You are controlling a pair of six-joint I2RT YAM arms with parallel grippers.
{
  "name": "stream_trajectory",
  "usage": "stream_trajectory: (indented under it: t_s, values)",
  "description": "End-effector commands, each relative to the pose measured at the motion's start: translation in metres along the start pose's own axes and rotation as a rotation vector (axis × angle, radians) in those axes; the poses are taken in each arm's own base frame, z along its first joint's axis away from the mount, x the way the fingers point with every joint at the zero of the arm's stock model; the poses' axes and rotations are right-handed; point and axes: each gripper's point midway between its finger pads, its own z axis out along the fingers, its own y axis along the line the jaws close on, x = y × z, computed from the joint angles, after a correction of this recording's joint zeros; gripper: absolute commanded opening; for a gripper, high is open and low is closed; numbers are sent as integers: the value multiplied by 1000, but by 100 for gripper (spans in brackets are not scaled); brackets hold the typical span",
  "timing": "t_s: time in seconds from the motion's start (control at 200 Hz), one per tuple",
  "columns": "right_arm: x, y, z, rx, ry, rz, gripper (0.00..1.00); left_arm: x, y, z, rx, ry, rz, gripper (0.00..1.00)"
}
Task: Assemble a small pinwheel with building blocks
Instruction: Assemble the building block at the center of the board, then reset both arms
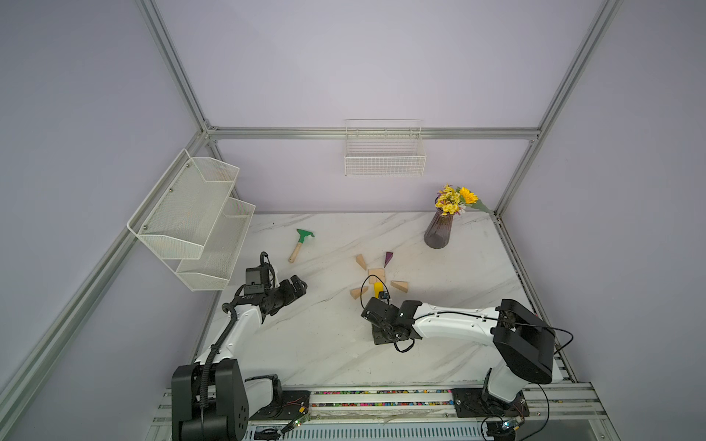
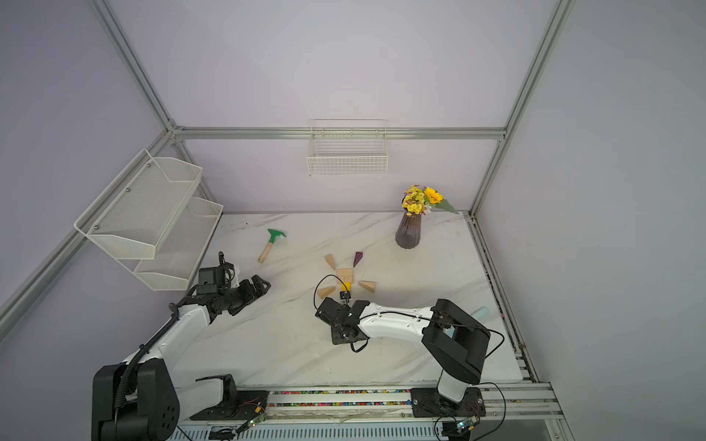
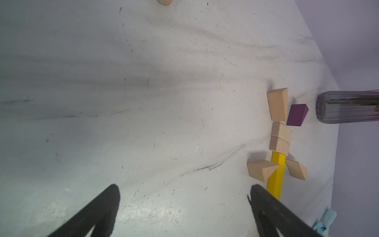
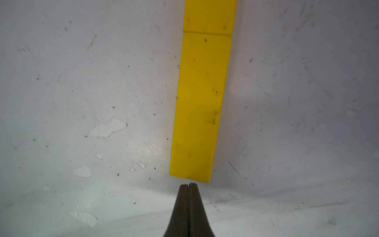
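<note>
Right fingers (image 4: 185,190) pressed together, tips just beside the near end of the yellow stem (image 4: 200,102).
That stem lies flat on the desk (image 1: 336,343), running up to the square tan hub (image 1: 377,273); three tan wedges (image 1: 360,261) and one purple wedge (image 1: 388,259) ring it, forming the pinwheel (image 2: 345,274) mid-desk. Left fingers (image 1: 299,285) spread wide and empty, well apart, near the green rake (image 1: 301,244).
</note>
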Motion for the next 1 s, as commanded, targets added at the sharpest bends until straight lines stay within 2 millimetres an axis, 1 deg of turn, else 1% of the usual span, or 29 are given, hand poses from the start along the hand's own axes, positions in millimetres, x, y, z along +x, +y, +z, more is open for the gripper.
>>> stream_trajectory:
  t_s: [0.0, 0.075, 0.16, 0.25, 0.345, 0.385, 0.46, 0.52, 0.565, 0.63, 0.74, 0.87, 0.995]
  values:
    - [-22, 11, -42, -68, -93, 3, 8, -10, -8, -2, 35, -34, 28, 100]
    - [-37, 14, -65, -97, -156, 5, 10, -15, -12, -5, 44, -50, 39, 100]
    - [-65, 15, -97, -136, -256, 20, 12, -22, -17, -11, 55, -82, 51, 100]
    - [-102, 1, -120, -151, -341, 57, 14, -34, -26, -18, 71, -122, 68, 100]
    - [-139, -18, -130, -156, -399, 73, 16, -48, -35, -24, 85, -154, 87, 100]
    - [-151, -24, -130, -149, -408, 70, 16, -53, -39, -25, 89, -159, 96, 100]
    - [-167, -36, -120, -122, -397, 68, 17, -62, -44, -26, 91, -163, 108, 100]
    - [-174, -44, -108, -116, -372, 72, 19, -68, -46, -26, 90, -172, 116, 100]
    - [-178, -46, -101, -126, -362, 73, 19, -71, -46, -25, 87, -176, 119, 100]
    - [-179, -48, -90, -146, -344, 79, 20, -75, -47, -24, 86, -185, 125, 100]
    - [-172, -50, -69, -164, -302, 100, 20, -78, -46, -21, 78, -193, 140, 100]
    - [-173, -52, -64, -208, -316, 129, 21, -82, -43, -17, 61, -209, 170, 100]
    - [-168, -53, -49, -198, -284, 113, 22, -88, -40, -17, 39, -242, 204, 100]
